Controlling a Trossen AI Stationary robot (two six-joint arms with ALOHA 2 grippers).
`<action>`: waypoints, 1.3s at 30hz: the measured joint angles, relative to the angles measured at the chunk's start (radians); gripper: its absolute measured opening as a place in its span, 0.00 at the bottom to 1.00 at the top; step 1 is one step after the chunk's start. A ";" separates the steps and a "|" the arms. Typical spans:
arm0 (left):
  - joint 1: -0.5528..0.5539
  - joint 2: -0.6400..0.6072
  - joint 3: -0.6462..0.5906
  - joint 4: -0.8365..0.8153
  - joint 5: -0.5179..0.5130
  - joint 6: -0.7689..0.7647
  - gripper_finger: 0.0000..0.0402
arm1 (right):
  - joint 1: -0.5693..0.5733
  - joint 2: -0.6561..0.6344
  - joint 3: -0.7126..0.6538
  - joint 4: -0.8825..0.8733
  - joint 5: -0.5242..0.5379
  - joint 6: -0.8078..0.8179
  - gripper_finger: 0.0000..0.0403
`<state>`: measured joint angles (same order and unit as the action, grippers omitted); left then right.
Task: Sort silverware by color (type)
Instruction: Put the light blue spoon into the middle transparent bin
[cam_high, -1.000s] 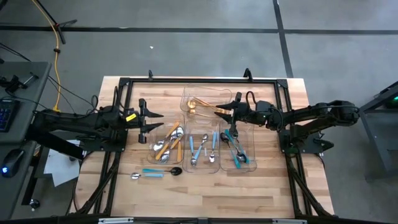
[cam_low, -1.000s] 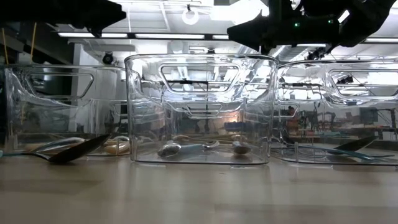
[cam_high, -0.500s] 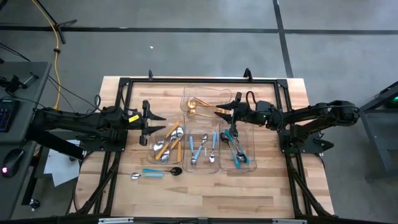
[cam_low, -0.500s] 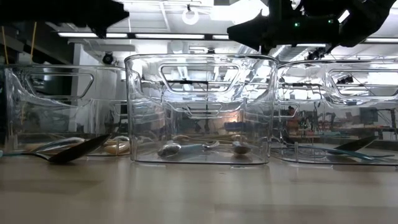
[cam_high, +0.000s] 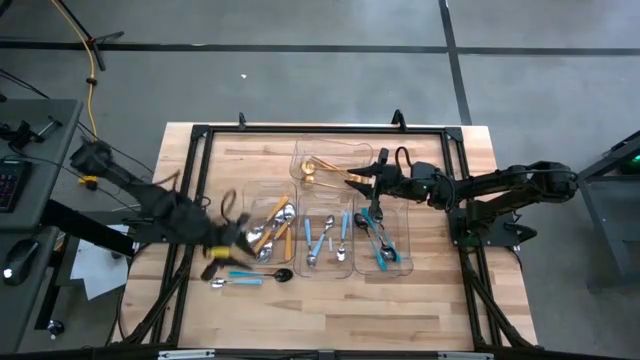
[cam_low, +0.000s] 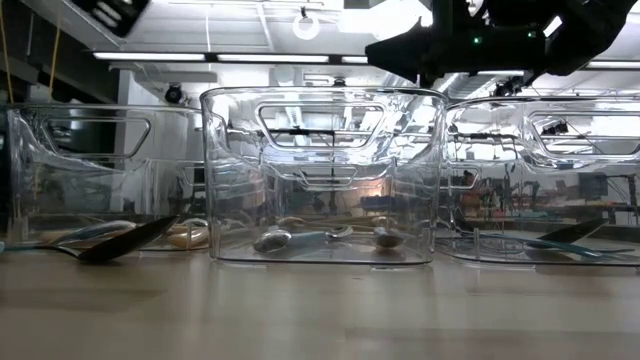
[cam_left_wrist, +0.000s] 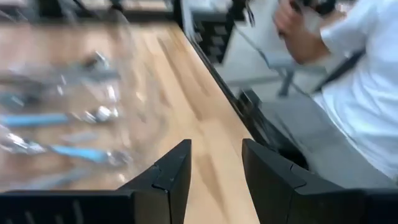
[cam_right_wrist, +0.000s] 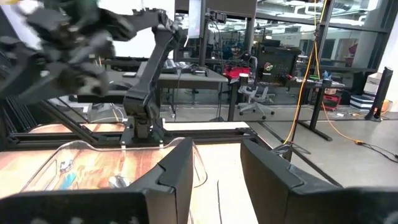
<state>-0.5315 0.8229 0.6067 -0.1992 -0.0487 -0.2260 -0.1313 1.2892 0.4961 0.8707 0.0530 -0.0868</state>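
Observation:
Four clear trays hold sorted silverware: gold pieces (cam_high: 322, 170) in the far tray, orange-handled ones (cam_high: 272, 232), light-blue-handled ones (cam_high: 328, 240) and teal-handled ones (cam_high: 378, 240) in the row of three. A light-blue-handled spoon (cam_high: 235, 283) and a dark spoon (cam_high: 280, 274) lie loose on the table near the front; the dark spoon (cam_low: 115, 243) rests on its bowl. My left gripper (cam_high: 238, 240) is blurred, open and empty (cam_left_wrist: 216, 174), just left of the orange tray and above the loose spoons. My right gripper (cam_high: 365, 180) hovers open and empty (cam_right_wrist: 216, 174) at the gold tray's right side.
A black frame (cam_high: 200, 135) runs around the wooden table. The clear tray walls (cam_low: 320, 180) stand tall between the grippers. A person in a white shirt (cam_left_wrist: 367, 93) sits beyond the table edge. Bare wood (cam_high: 420, 300) lies at the near right.
My left gripper has swung toward the table's near edge, from beside the orange tray's far end to its near left corner, turning and tipping downward as it went; it stays open. My right gripper has kept still.

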 joint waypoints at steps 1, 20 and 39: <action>-0.048 0.031 0.014 -0.012 -0.028 -0.024 0.33 | 0.000 0.000 0.000 -0.003 0.000 0.000 0.29; -0.478 0.554 0.183 -0.534 -0.193 -0.204 0.24 | 0.000 0.000 0.000 -0.039 0.000 0.000 0.29; -0.486 0.712 0.156 -0.493 -0.190 -0.434 0.23 | 0.000 0.000 0.000 -0.043 0.000 0.008 0.29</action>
<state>-1.0176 1.5351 0.7631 -0.6924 -0.2382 -0.6600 -0.1314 1.2888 0.4961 0.8280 0.0532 -0.0792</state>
